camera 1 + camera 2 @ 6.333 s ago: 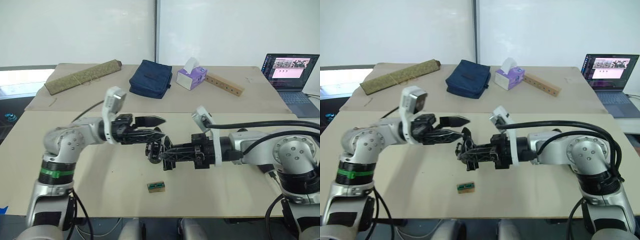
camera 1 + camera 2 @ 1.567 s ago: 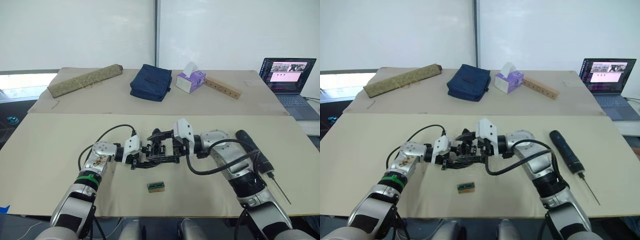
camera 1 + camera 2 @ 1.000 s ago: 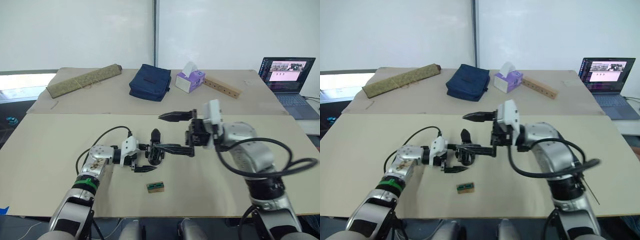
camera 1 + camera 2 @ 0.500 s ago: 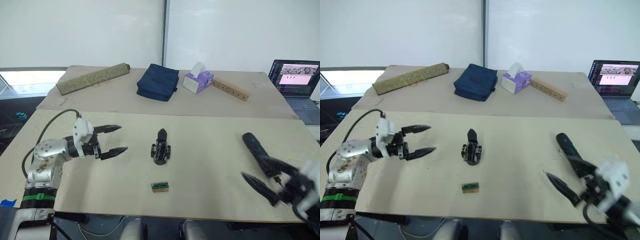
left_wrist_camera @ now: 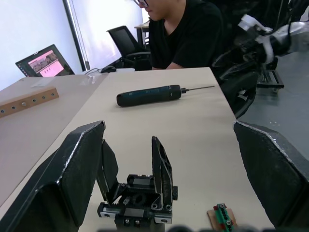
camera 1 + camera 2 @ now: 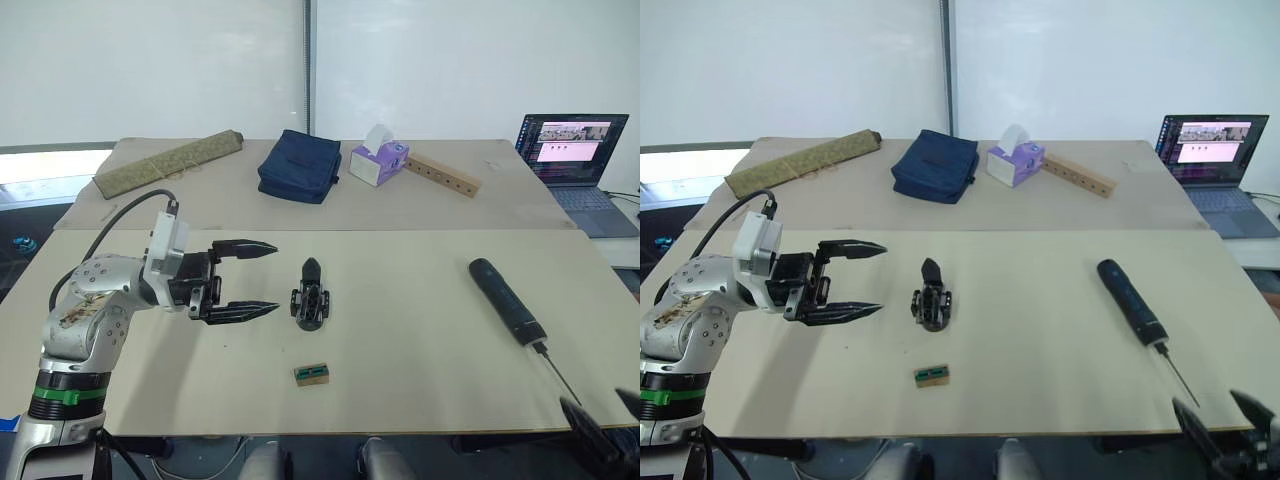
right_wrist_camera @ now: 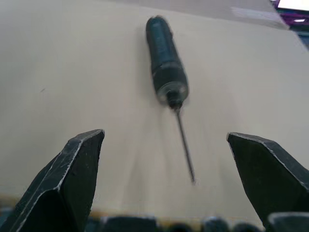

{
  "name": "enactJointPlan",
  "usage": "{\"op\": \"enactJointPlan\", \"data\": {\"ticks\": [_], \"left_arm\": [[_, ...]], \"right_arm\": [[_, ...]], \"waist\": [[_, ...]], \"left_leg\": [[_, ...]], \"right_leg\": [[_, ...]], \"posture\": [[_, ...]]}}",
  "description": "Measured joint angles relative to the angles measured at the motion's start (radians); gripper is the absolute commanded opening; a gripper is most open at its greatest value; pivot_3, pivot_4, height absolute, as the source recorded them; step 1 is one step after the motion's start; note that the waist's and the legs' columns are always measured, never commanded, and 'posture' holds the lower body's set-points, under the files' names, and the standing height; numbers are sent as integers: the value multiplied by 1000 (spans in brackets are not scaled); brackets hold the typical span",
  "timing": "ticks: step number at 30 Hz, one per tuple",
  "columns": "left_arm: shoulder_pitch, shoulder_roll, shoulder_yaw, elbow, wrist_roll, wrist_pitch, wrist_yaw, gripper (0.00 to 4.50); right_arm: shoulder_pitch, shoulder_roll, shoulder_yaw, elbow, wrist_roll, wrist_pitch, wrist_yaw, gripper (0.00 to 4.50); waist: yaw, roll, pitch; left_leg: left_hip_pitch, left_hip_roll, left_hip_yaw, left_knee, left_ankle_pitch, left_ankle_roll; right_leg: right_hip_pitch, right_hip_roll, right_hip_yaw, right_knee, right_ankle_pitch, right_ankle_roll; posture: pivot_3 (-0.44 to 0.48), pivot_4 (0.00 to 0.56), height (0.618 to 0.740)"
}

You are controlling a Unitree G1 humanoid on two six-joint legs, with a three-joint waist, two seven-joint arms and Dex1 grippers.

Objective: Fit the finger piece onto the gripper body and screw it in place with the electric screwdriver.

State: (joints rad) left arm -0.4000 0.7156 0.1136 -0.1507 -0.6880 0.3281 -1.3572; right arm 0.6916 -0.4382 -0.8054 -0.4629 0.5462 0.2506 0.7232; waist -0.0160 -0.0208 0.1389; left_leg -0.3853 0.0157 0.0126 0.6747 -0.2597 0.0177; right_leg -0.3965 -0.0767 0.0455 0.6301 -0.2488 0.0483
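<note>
The gripper body (image 6: pixel 310 298) stands mid-table — free of both claws. Left gripper (image 6: pixel 243 279), wide open and empty, hovers just beside it. Right gripper (image 7: pixel 164 179), also spread and empty, faces the electric screwdriver (image 6: pixel 1130 299) — probably to fetch it.

The tabletop (image 6: pixel 420 340) looks matt and smooth, a pale beige sheet without shine. The electric screwdriver (image 6: pixel 506 301) has a dark, faintly glossy handle that looks like plastic and a thin bare metal bit. The gripper body (image 6: pixel 309 298) is black, matt, plastic-looking. The left hand (image 6: pixel 250 279) has dull black fingers on a glossy white housing. At the far side lie a navy cloth bag (image 6: pixel 299 164), a raw wooden bar (image 6: pixel 444 173), a paper tissue box (image 6: pixel 379 161) and a coarse woven roll (image 6: pixel 167 160).
</note>
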Motion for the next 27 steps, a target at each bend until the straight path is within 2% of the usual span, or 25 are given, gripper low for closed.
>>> {"op": "enactJointPlan", "data": {"ticks": [4, 6, 10, 13, 17, 21, 25, 27], "left_arm": [[-39, -9, -30, -11, 4, 10, 15, 4489], [-49, -8, -39, -13, 6, 11, 15, 4489], [-49, -4, -60, -18, 20, 28, 31, 4489], [-25, 16, -65, -31, 23, 44, 31, 4489], [4, 37, -58, -46, 19, 47, 18, 4489], [15, 39, -54, -58, 18, 47, 12, 4489], [24, 39, -52, -75, 18, 47, 13, 4500], [29, 39, -51, -81, 18, 47, 14, 4500]], "right_arm": [[-168, -252, 46, 52, 27, 250, -66, 4500], [-253, -325, 71, 93, 28, 318, -76, 4500], [-450, -500, 240, 289, -13, 409, -25, 4500], [-553, -554, 352, 415, -71, 407, 16, 4500], [-672, -567, 488, 576, -139, 387, 84, 4500], [-740, -568, 563, 673, -170, 356, 169, 4500], [-828, -570, 616, 744, -200, 309, 228, 3394], [-867, -566, 634, 773, -219, 282, 237, 2611]], "waist": [[1, -2, 1], [4, -1, 1], [5, -2, 2], [6, -2, 2], [4, -2, 2], [5, -2, 3], [0, -1, 3], [-1, -1, 3]], "left_leg": [[-1, -2, 0, 0, 0, 0], [-1, -3, 0, 0, 0, 1], [-2, -3, 0, 1, 0, 1], [-3, -3, 0, 1, 0, 1], [-3, -3, 0, 2, 0, 1], [-3, -3, 0, 2, -1, 1], [-3, -2, -1, 2, -1, 1], [-2, -2, -1, 2, -1, 1]], "right_leg": [[0, 1, 0, -1, 1, 0], [1, 3, -1, -1, 0, 1], [0, 3, -2, -1, 0, 1], [0, 4, -2, -2, 0, 1], [0, 3, -1, -2, 1, 2], [0, 2, -1, -2, 1, 3], [0, 3, 0, -2, 1, 3], [0, 3, 0, -1, 1, 3]], "posture": [[0, 150, 740], [0, 150, 740], [0, 150, 740], [0, 150, 740], [0, 150, 740], [0, 150, 740], [0, 150, 740], [0, 150, 740]]}}
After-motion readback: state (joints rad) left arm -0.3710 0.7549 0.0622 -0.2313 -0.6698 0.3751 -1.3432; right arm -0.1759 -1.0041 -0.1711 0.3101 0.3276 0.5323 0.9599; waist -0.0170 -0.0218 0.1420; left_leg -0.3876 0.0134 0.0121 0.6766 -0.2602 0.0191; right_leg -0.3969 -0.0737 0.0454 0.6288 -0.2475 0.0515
